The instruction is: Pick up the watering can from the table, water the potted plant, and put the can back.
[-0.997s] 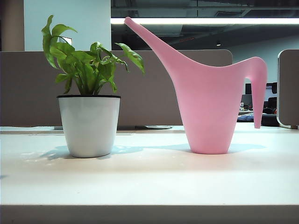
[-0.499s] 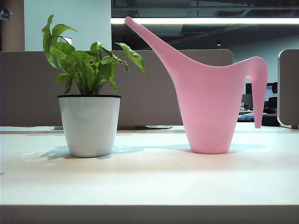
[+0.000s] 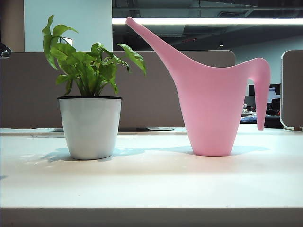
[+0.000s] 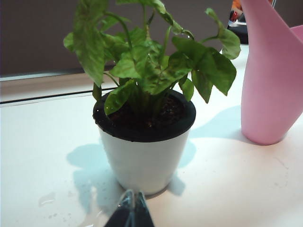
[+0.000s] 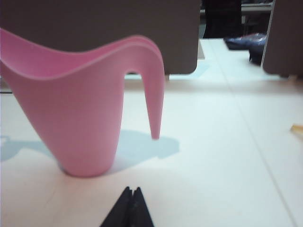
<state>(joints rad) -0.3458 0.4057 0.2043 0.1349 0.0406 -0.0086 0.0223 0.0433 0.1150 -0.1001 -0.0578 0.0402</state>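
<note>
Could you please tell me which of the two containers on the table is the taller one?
The pink watering can is taller: its spout tip reaches about as high as the top leaf of the potted plant, whose white pot is much shorter.

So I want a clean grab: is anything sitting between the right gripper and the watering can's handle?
Nothing visible. In the right wrist view, only bare table lies between the shut right gripper and the watering can, whose handle hangs free. The potted plant stands on its spout side.
</note>
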